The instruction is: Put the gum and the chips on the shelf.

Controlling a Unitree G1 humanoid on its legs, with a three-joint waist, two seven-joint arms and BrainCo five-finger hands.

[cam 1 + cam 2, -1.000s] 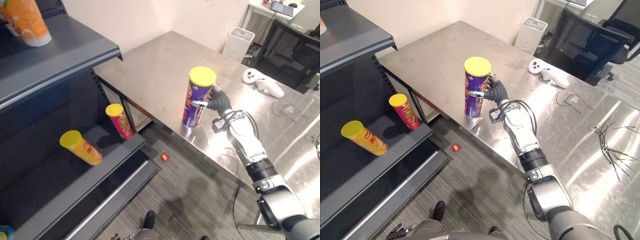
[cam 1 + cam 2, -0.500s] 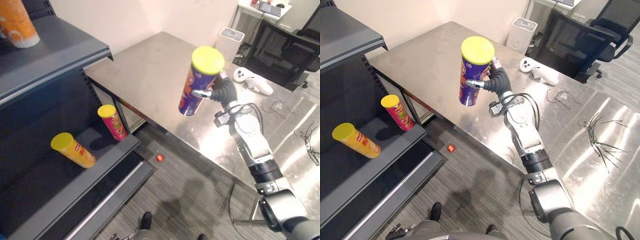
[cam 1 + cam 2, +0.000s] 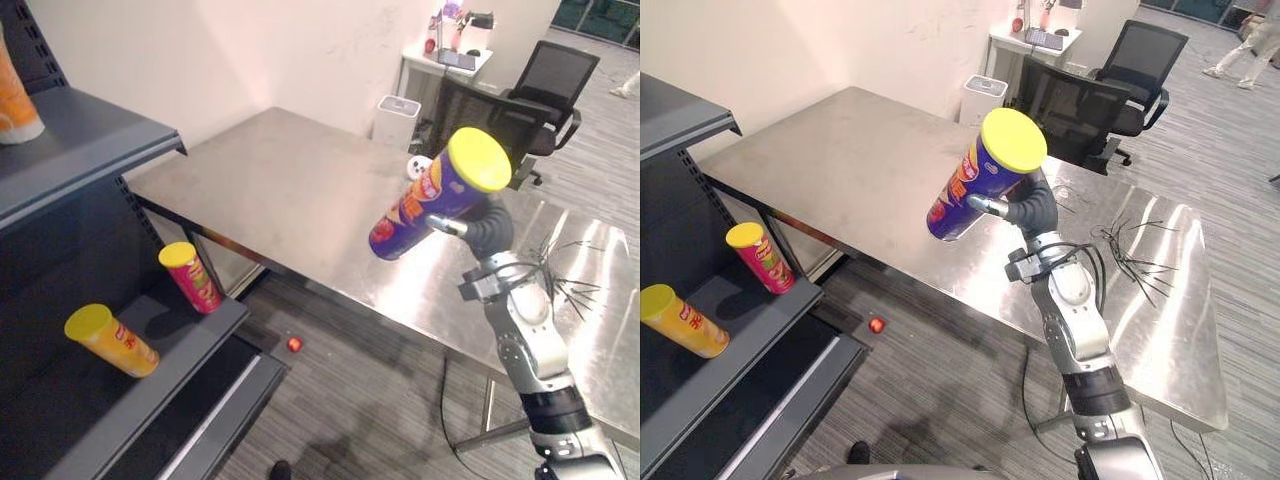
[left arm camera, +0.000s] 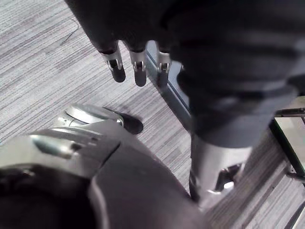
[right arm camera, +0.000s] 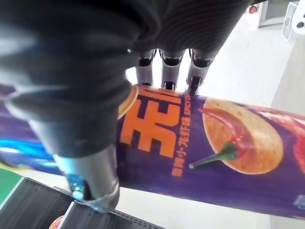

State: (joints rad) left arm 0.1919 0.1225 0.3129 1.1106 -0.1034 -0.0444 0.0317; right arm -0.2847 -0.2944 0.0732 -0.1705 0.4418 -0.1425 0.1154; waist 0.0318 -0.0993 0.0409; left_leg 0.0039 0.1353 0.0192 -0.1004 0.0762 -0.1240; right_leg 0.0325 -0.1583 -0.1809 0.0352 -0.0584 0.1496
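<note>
right hand (image 3: 1032, 207) | clasps purple chips can (image 3: 975, 180) | tilted above table (image 3: 840, 155)

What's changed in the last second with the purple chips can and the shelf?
The right hand, already closed round the purple chips can, has lifted it off the table and tipped it, lid away from the shelf. Nothing was let go. The orange can and the red can sit on the shelf as before; the camera itself shifted. The left hand hangs open over the floor.
</note>
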